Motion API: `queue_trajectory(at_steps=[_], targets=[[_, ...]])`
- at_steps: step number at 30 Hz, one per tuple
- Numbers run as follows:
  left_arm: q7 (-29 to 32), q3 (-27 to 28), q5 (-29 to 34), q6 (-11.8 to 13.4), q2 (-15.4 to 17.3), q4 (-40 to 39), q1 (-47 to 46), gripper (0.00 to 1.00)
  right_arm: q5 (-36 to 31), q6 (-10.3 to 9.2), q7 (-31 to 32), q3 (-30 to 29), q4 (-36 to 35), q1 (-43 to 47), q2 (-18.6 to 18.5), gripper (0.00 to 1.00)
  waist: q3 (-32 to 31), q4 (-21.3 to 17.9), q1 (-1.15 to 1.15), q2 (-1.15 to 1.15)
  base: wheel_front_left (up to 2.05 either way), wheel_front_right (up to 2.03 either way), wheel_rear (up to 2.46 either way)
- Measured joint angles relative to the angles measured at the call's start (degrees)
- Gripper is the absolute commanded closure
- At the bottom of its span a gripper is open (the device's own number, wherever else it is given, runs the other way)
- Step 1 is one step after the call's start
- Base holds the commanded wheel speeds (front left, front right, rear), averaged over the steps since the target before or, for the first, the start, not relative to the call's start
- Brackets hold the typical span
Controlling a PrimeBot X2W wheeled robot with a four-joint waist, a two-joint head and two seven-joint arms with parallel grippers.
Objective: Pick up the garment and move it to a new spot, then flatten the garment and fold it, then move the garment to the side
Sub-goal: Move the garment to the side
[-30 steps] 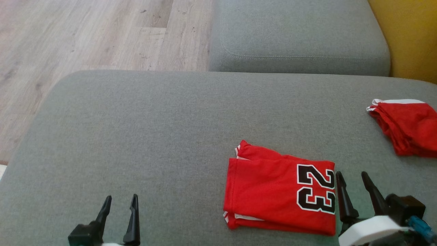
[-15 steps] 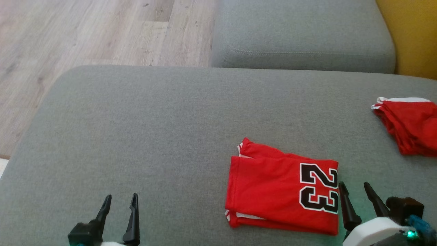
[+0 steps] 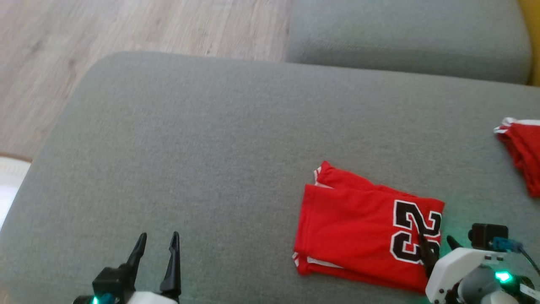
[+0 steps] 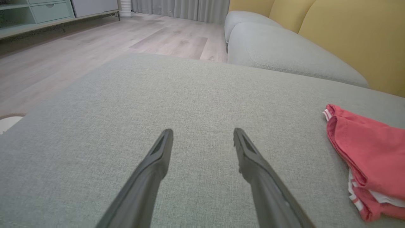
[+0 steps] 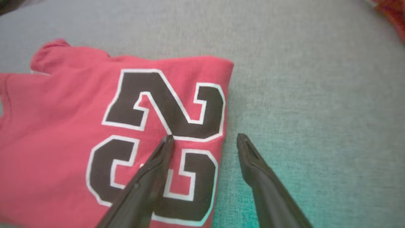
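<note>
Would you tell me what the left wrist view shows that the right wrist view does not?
Left wrist view adds: the floor, a yellow backrest, a far cushion, and the left fingers, open over the bare near cushion.
Right wrist view adds: the number 23 and the right fingers, open astride the jersey edge, one over the number and one over the near cushion.
Shared: the red jersey lying on the grey near cushion.

A grey sofa seat [image 3: 202, 143] carries a folded red jersey [image 3: 354, 228], and another red garment [image 3: 523, 154] lies well apart to the right.
</note>
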Motion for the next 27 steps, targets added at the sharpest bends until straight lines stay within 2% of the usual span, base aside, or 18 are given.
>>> queue_trajectory(at_steps=[6, 7, 8, 9, 10, 17, 27], targets=[[-0.1, 0.0, 0.4, -0.1, -1.1, 0.5, -1.1, 0.00, 0.8, 0.00, 3.1, -0.8, 3.1, -2.4, 0.0, 0.00, 2.0, 1.6, 0.00, 0.00, 0.00, 0.00, 0.00], [-0.1, 0.0, 0.4, -0.3, -1.1, 0.7, -1.2, 0.00, 1.9, 0.00, 3.5, -0.8, 3.6, -3.3, -0.1, 0.13, 2.5, 1.8, 0.00, 0.00, 0.00, 0.00, 0.00], [-0.4, 0.1, 0.4, -0.5, -1.2, 0.8, -1.2, 0.00, 2.4, 0.00, 3.5, -0.7, 3.7, -3.7, -0.1, 0.47, 2.7, 1.8, 0.00, 0.00, 0.00, 0.00, 0.00], [-0.5, 0.1, 0.5, -0.5, -1.3, 0.9, -1.3, 0.00, 2.7, 0.00, 3.5, -0.5, 3.7, -3.9, -0.2, 0.67, 2.9, 1.6, 0.00, 0.00, 0.00, 0.00, 0.00], [-0.6, 0.1, 0.5, -0.5, -1.4, 0.9, -1.4, 0.00, 2.8, 0.00, 3.5, -0.2, 3.6, -4.1, -0.2, 0.98, 3.0, 1.4, 0.00, 0.00, 0.00, 0.00, 0.00], [-0.8, 0.1, 1.2, -1.1, -2.1, 0.9, -1.7, 0.00, 0.9, 0.01, 2.9, -0.3, 1.6, -6.7, 0.0, 1.00, 3.9, -1.7, 0.00, 0.00, 0.00, 0.00, 0.00], [-1.1, -0.1, 3.1, -1.6, -3.9, 0.8, -5.8, 0.00, -2.8, 0.01, 4.4, -4.7, -8.5, -13.0, -0.3, 1.00, 7.6, -12.3, 0.00, 0.00, 0.00, 0.00, 0.00]])
